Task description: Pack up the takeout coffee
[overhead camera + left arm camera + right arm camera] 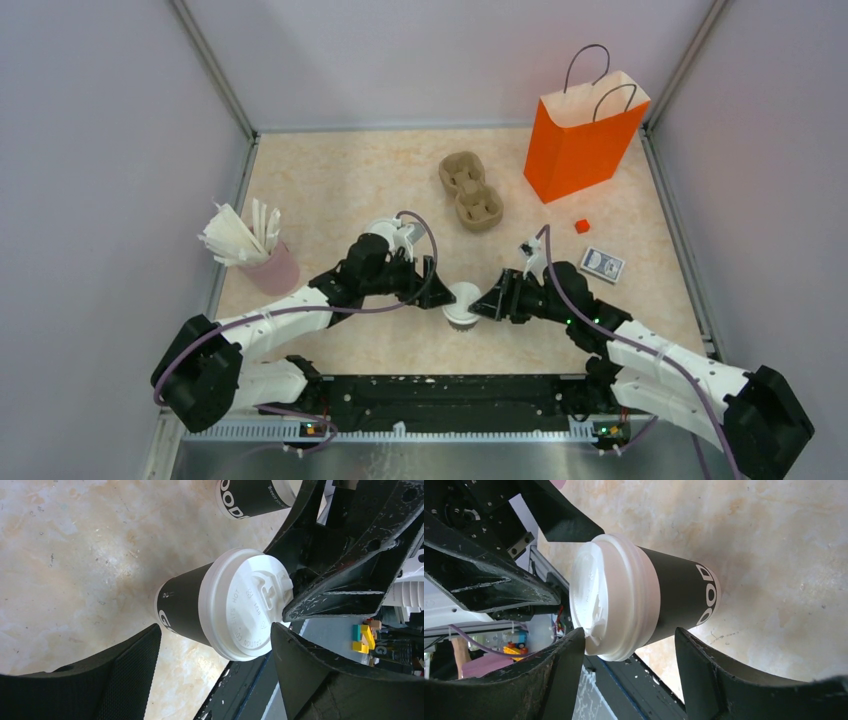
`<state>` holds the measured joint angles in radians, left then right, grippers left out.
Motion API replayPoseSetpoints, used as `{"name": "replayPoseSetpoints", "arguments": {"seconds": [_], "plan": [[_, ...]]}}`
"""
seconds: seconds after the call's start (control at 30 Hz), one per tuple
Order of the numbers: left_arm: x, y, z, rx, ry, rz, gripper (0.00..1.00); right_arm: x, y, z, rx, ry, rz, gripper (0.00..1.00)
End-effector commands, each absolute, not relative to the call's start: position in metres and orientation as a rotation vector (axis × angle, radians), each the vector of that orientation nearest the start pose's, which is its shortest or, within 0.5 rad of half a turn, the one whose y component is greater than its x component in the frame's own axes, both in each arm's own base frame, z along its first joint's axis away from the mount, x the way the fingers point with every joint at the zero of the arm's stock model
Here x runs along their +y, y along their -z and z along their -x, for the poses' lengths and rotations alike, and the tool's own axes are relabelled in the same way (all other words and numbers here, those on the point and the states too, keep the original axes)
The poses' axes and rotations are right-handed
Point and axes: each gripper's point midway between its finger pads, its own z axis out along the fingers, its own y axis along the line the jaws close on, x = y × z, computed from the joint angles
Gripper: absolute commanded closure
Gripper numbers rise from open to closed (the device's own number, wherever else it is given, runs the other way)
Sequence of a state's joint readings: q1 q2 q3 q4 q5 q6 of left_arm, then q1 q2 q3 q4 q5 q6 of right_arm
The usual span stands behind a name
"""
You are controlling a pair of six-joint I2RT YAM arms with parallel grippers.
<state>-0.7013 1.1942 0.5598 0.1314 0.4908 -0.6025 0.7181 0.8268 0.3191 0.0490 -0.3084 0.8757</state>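
Note:
The takeout coffee [462, 304] stands upright at the table's near middle, a black paper cup with white lettering and a white lid. My left gripper [432, 285] is just to its left and my right gripper [488, 300] just to its right. In the left wrist view the cup [220, 610] is beyond the tips of the open left gripper [215, 635]. In the right wrist view the cup [644, 597] lies just past the closing right gripper [630, 632], whose upper fingertip [574, 645] is at the lid's rim. Neither gripper grips it.
A second black lidded cup [250, 497] stands behind, under the left arm [385, 232]. A brown pulp tray [470, 188] and an orange paper bag [580, 140] are at the back right. A pink holder with white sticks [262, 262], a red cube [582, 226] and a card box [602, 265] sit nearby.

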Motion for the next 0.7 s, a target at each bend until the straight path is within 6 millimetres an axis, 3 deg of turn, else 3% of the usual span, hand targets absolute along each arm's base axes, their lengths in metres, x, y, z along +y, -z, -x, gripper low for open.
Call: {"name": "replayPoseSetpoints", "arguments": {"seconds": [0.0,0.4,0.67], "plan": [[-0.302,-0.144,-0.193,2.136,1.283,-0.500,0.15,0.257,-0.124,-0.158,2.218,-1.296,0.082,0.36],[-0.306,-0.129,-0.204,2.187,1.223,-0.529,0.33,0.261,-0.127,-0.161,2.208,-1.308,0.093,0.39],[-0.300,-0.112,-0.203,2.235,1.182,-0.506,0.38,0.253,-0.106,-0.158,2.233,-1.271,0.062,0.43]]}}
